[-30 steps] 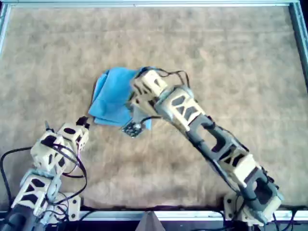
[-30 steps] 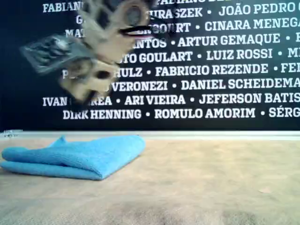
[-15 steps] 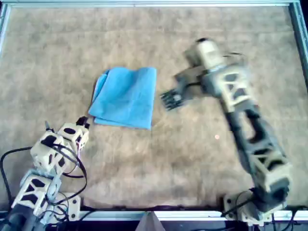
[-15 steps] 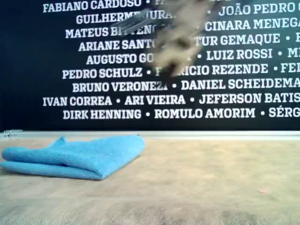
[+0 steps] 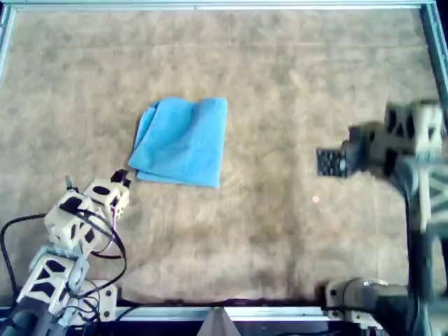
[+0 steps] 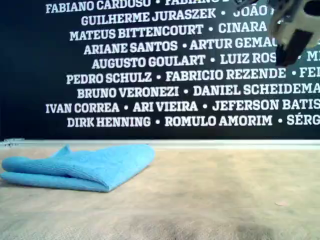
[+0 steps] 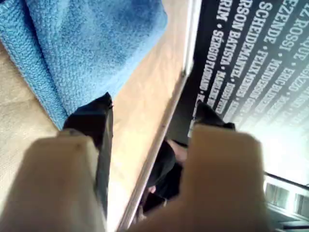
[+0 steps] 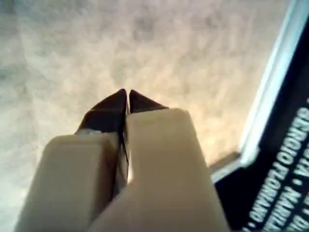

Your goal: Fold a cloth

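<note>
While the folded light blue ribbed cloth [image 5: 180,142] lies left of centre on the brown mat [image 5: 280,84], the second gripper [image 8: 126,99], jaws pressed together and empty, has swung from over it to the overhead view's right, so the fold looks complete. The first gripper [image 7: 152,113] gapes empty nearby. Wall [image 6: 150,70] names include "PEDRO SCHULZ" and "ROMULO AMORIM".

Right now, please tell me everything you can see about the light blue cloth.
The cloth is light blue with a fine ribbed, towel-like texture. It lies folded into layers, flat on the brownish tabletop, left of centre in the overhead view. Nothing grips it. My first claw is open close beside one corner, apparently not touching.
</note>
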`<action>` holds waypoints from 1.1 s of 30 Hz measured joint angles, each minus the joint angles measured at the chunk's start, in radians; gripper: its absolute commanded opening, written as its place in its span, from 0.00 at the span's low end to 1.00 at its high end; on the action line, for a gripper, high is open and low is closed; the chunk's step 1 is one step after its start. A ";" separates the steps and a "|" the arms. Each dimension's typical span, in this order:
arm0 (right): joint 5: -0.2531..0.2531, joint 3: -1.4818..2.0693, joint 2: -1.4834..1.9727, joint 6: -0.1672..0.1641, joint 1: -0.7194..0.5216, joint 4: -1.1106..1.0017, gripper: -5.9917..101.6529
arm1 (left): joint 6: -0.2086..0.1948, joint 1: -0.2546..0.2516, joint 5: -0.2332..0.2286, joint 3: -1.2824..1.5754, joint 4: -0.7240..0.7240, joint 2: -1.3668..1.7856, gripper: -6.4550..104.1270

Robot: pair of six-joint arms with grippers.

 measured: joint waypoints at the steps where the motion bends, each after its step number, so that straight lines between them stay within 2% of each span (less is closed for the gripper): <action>1: 0.000 0.094 0.064 0.000 -0.008 -0.061 0.07 | 0.000 0.000 0.000 0.000 0.000 0.000 0.60; 11: 0.000 0.916 0.575 0.000 -0.121 -0.795 0.07 | 0.000 0.008 0.000 0.000 0.000 -0.005 0.60; 14: 0.000 1.083 0.666 0.000 -0.138 -0.986 0.07 | 0.000 0.048 0.000 0.000 0.000 -0.031 0.57; 17: 0.003 1.200 0.726 0.000 -0.144 -1.120 0.07 | 0.000 0.110 0.000 0.000 0.000 -0.038 0.47; 20: 0.002 1.235 0.775 0.000 -0.143 -1.178 0.07 | 0.000 0.146 0.000 0.000 0.000 -0.038 0.29; 23: 0.008 1.239 0.776 0.000 -0.149 -1.187 0.07 | -0.002 0.146 0.006 0.000 0.000 -0.038 0.10; 25: 0.008 1.239 0.778 0.000 -0.149 -1.189 0.07 | -0.003 0.146 0.006 0.000 0.000 -0.038 0.02; 29: 0.008 1.239 0.775 0.000 -0.149 -1.189 0.07 | 0.000 0.155 0.005 0.000 0.000 -0.038 0.06; 33: 0.008 1.239 0.707 0.000 -0.149 -1.189 0.07 | 0.000 0.158 0.000 0.000 0.000 -0.043 0.06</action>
